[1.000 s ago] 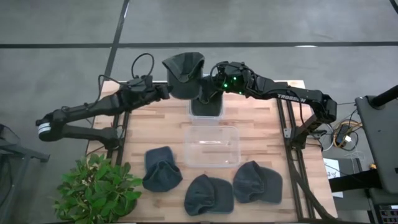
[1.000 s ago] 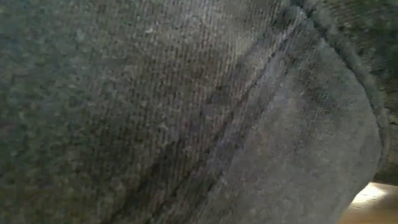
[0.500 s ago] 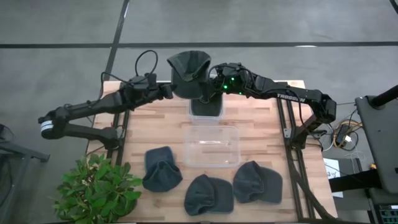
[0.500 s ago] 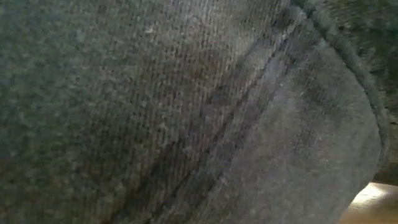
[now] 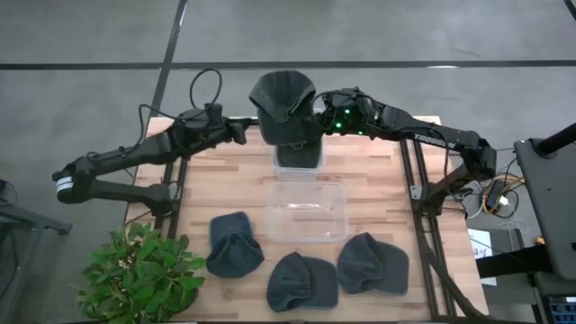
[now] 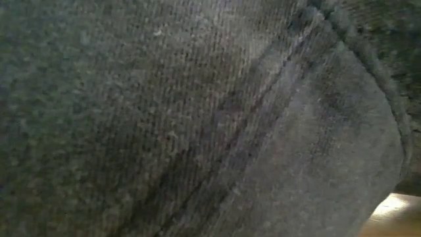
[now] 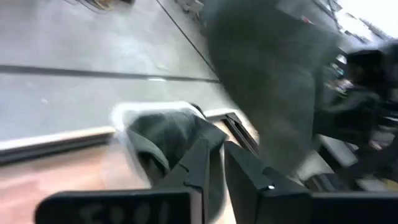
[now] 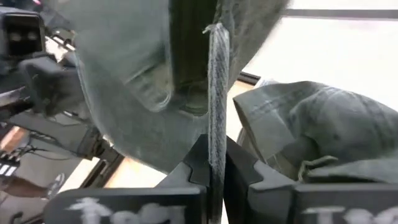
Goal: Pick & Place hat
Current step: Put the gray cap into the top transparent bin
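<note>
A dark grey hat [image 5: 283, 101] hangs above the small bin [image 5: 298, 164] at the table's far edge. My right gripper [image 5: 317, 121] is at the hat's right side and shut on it [image 8: 214, 155]. My left gripper [image 5: 243, 133] stands just left of the hat. Its fingers [image 7: 216, 160] are a little apart with nothing between them, and the hat [image 7: 267, 81] is beyond them. Another dark hat [image 7: 165, 134] lies inside that bin. Dark hat cloth [image 6: 197, 118] fills the low view. My right gripper pinches a thin edge of the hat [image 8: 214, 93] between its two fingers; the edge shows end-on, running along the gap. The fingers come roughly level from the table's right. The hat is lifted clear above the far bin.
A clear empty bin [image 5: 306, 211] sits mid-table. Three more dark hats lie along the near edge [image 5: 234, 243], [image 5: 301, 281], [image 5: 372, 263]. A green plant [image 5: 144, 274] stands at the near left corner.
The hat has swung toward the table's right and turned about, and now sits over the far bin beside my right gripper. It has drawn away from my left gripper, which has stayed nearly in place at the hat's left.
</note>
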{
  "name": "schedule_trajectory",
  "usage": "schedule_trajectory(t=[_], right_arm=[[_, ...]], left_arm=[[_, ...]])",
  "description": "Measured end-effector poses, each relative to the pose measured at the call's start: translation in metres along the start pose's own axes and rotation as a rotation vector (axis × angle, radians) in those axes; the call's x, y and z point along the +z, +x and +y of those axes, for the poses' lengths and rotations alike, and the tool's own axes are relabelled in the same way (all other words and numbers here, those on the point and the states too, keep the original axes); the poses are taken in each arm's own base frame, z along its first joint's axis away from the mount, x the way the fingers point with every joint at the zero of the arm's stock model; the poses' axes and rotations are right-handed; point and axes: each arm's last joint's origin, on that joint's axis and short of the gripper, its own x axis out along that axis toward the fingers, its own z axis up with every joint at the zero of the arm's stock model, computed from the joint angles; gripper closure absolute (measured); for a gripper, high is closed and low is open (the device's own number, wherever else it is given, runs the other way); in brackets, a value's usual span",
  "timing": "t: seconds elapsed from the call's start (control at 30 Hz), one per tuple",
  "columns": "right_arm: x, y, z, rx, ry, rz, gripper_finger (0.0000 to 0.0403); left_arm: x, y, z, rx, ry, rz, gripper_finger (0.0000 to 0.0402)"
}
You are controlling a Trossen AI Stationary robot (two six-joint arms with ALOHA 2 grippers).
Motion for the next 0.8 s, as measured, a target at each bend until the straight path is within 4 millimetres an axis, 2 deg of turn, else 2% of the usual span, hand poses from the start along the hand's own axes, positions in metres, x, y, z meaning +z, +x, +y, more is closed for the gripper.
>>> schedule_trajectory(t=[0.13,0.33,0.8], right_arm=[[0.002,-0.013,-0.004,-0.047,0.000,0.000,0.0392],[-0.004,-0.014,-0.011,-0.131,0.039,0.039,0.0393],[-0.028,0.021,-0.038,-0.300,0.094,0.105,0.0391]], left_arm=[[0.004,-0.006,0.001,0.015,0.039,-0.034,0.0322],[0.008,-0.010,0.002,0.019,0.061,-0.057,0.0295],[0.009,-0.013,0.002,0.013,0.055,-0.061,0.0294]])
